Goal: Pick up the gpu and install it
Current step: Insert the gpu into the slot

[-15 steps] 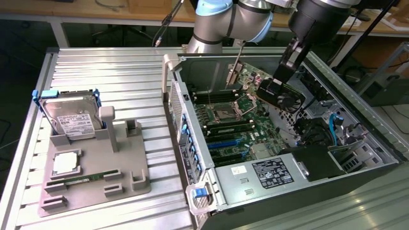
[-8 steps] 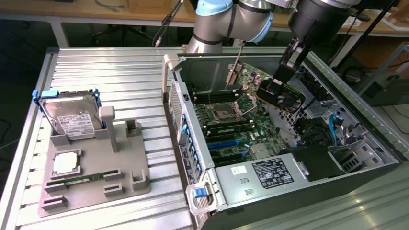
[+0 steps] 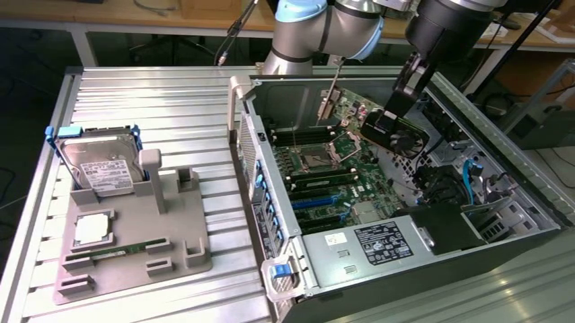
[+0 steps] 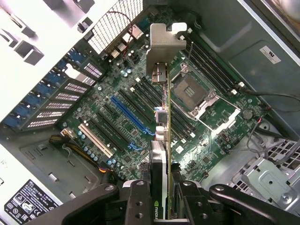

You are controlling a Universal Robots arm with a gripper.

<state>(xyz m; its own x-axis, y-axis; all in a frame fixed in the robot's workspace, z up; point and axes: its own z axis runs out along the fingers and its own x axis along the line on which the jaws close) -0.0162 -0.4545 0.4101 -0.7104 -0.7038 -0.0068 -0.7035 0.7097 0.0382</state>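
Clamping gpu edgewise between jaws.

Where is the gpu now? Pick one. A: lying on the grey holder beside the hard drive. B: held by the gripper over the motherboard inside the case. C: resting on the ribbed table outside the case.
B: the gripper clamps the gpu edge-on above the motherboard.

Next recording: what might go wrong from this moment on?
1. The gripper clamps the gpu by one end, so it might pivot when pushed.
2. Its bracket end hangs above the motherboard near the open CPU socket, away from the blue slot; a misaligned descent might strike the socket.
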